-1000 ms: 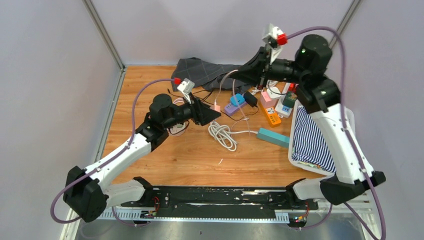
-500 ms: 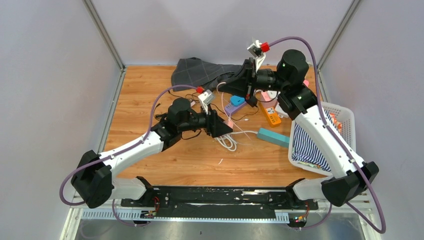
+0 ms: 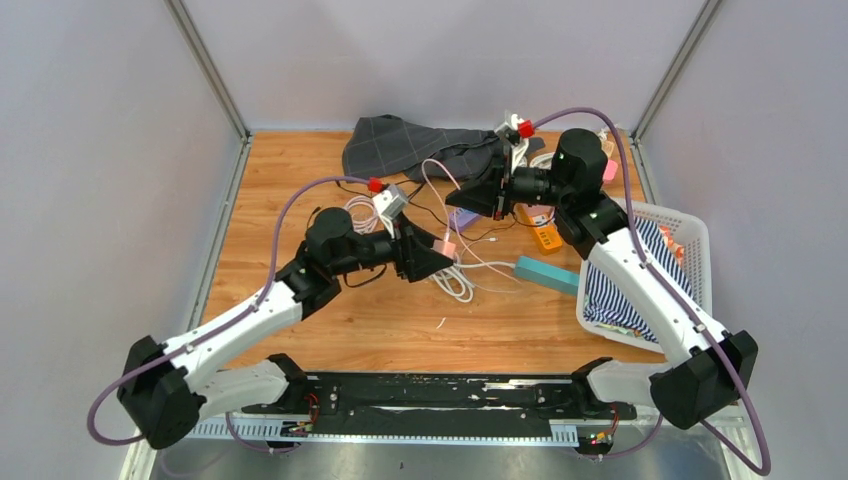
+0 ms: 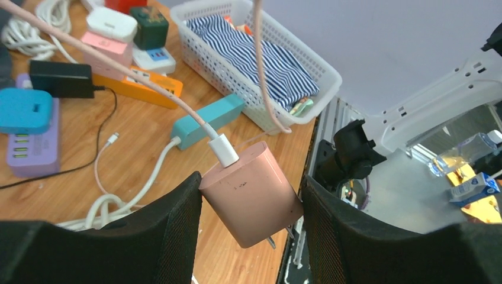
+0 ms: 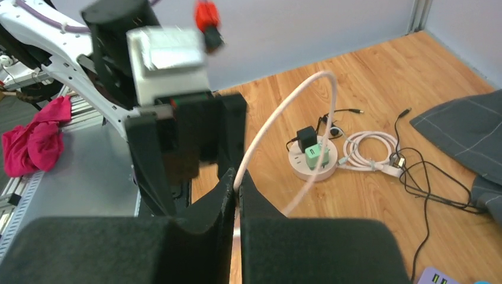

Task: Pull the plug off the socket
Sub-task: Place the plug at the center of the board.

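Note:
A pink plug (image 4: 251, 192) with bare metal prongs hangs in the air above the table, touching no socket. My left gripper (image 4: 251, 201) is shut on its two sides. A white connector (image 4: 223, 149) sits in its top, and a pink cable (image 4: 148, 83) runs up from it. In the top view the pink plug (image 3: 449, 247) is at the tip of my left gripper (image 3: 440, 250). My right gripper (image 3: 462, 197) hovers just behind it. In the right wrist view my right gripper (image 5: 237, 180) is shut on the pink cable (image 5: 284, 112), which arcs up out of the fingertips.
A teal power strip (image 3: 547, 274), an orange strip (image 3: 543, 236) and a purple strip (image 4: 29, 151) lie at mid-right. A round white socket (image 5: 314, 157) carries a green and a black plug. A white basket (image 3: 690, 235) holds striped cloth. Grey cloth (image 3: 400, 145) lies at the back.
My right gripper has come down and nearer, close behind the left gripper. My left gripper has shifted right and toward the front with the pink plug.

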Tool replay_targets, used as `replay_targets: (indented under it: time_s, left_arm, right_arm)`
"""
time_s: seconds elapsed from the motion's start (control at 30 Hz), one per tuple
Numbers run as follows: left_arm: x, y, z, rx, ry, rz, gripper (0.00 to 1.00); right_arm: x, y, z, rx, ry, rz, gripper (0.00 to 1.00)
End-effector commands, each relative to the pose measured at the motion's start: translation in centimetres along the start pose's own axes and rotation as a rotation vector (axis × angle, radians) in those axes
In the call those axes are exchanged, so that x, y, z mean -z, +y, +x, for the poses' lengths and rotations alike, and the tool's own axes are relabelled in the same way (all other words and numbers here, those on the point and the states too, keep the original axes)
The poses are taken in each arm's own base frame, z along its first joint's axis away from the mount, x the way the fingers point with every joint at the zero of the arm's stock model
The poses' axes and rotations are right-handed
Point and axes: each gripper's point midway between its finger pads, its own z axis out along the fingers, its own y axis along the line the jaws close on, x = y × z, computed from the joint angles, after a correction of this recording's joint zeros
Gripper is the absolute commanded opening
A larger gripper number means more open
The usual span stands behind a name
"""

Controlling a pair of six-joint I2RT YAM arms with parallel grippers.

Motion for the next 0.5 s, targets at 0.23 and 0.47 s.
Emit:
replay_targets:
  time_s: [0.23, 0.47]
  left_arm:
    - [9.7, 3.7, -9.0, -0.034, -0.38, -0.29, 0.0]
    - [14.3, 10.0, -8.4, 0.146, -0.429, -0.556, 0.0]
  right_arm:
    - [2.2, -1.2, 3.3, 0.157, -0.003, 0.061, 0.07]
    - [0.9, -0.9, 7.4, 0.101, 0.002, 0.016, 0.1]
